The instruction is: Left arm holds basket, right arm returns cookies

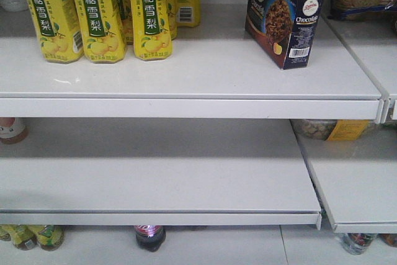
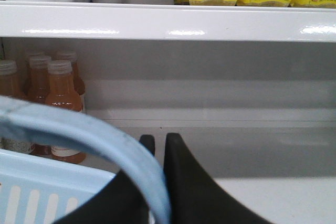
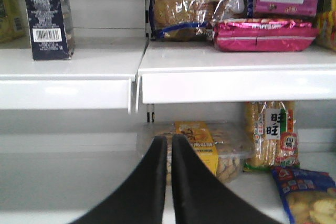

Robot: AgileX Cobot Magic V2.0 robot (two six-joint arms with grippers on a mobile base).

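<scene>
Now the cookie box (image 1: 284, 15) stands on the upper shelf (image 1: 186, 66); the right claw (image 3: 169, 142) is pressed together and empty, and the left claw (image 2: 156, 141) is clamped on the basket (image 2: 42, 195) handle (image 2: 105, 140).

Open shelf (image 1: 205, 66) between yellow cartons (image 1: 99, 13) and cookies (image 1: 284, 15)

Yellow pear-drink cartons (image 1: 99, 13) with green Chinese-lettered labels stand in a row at the left of the white top shelf (image 1: 186, 79). The middle shelf (image 1: 155, 178) carries only a cluster of orange tea bottles at its far left edge, while a dark cola bottle (image 1: 150, 238) and green-yellow bottles (image 1: 34, 236) show beneath it. On the neighbouring bay, a blue-banded bag of biscuits (image 3: 197, 3) sits beside a pink foil packet (image 3: 262, 34); below stand a clear tub of biscuits (image 3: 210, 148), a rice-cracker pack (image 3: 270, 135) and a blue snack bag (image 3: 307, 195).
</scene>
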